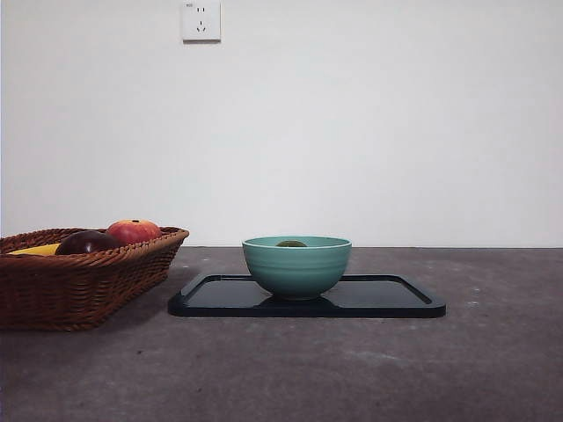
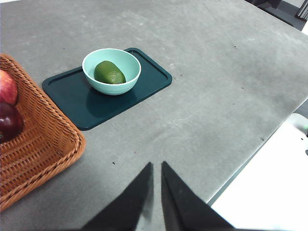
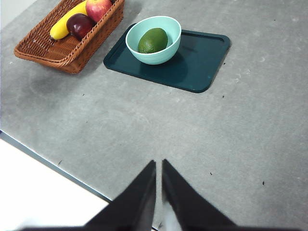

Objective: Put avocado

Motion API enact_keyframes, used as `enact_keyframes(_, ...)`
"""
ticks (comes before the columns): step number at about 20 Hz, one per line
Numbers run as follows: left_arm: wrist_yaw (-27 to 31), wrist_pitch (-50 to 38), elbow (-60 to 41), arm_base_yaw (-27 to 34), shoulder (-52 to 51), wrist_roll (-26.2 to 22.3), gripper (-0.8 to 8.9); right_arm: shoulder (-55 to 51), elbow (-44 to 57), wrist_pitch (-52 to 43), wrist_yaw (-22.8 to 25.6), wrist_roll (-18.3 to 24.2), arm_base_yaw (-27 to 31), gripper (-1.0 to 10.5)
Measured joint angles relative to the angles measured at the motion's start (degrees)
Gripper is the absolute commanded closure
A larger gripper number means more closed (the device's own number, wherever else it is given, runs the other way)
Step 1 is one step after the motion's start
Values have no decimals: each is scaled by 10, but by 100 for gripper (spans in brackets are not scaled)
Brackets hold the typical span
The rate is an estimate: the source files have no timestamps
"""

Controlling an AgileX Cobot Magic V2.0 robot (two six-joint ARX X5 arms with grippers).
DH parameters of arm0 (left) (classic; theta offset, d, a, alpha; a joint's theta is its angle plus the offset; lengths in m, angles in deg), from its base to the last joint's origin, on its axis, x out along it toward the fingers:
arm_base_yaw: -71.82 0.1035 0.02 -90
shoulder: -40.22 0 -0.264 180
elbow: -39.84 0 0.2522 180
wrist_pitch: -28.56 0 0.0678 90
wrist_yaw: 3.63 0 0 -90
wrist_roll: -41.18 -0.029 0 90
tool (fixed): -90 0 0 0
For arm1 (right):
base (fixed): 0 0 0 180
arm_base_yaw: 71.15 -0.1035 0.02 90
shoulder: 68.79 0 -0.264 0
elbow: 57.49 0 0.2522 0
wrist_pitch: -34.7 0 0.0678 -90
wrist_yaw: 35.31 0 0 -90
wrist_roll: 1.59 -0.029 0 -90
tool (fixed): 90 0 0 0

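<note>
Avocado [image 3: 153, 40] lay inside the bowl [image 3: 159, 57] on the tray [image 3: 202, 67], at about twelve o'clock from both tools. It looked firm, smooth and somewhat slippery, moderately light; a grip across its narrow middle seemed safest. Left tool [image 2: 157, 166] and right tool [image 3: 159, 163] hung with jaws nearly together, holding nothing (well clear of the counter [image 3: 144, 125]). One avocado, one bowl, one tray, one basket [image 3: 62, 53].

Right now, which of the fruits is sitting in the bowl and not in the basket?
The avocado, dark green and oval, alone in the teal bowl on the dark tray. The apple, maroon fruit and banana lie in the wicker basket.
</note>
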Motion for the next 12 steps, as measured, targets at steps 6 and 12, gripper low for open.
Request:
enact_keyframes(6,-2,0,0,38,-1,0,790,0,0,0,0,0,0,931)
enact_keyframes(12,-2,-19,-14,304,-10,-3,790,0,0,0,0,0,0,931)
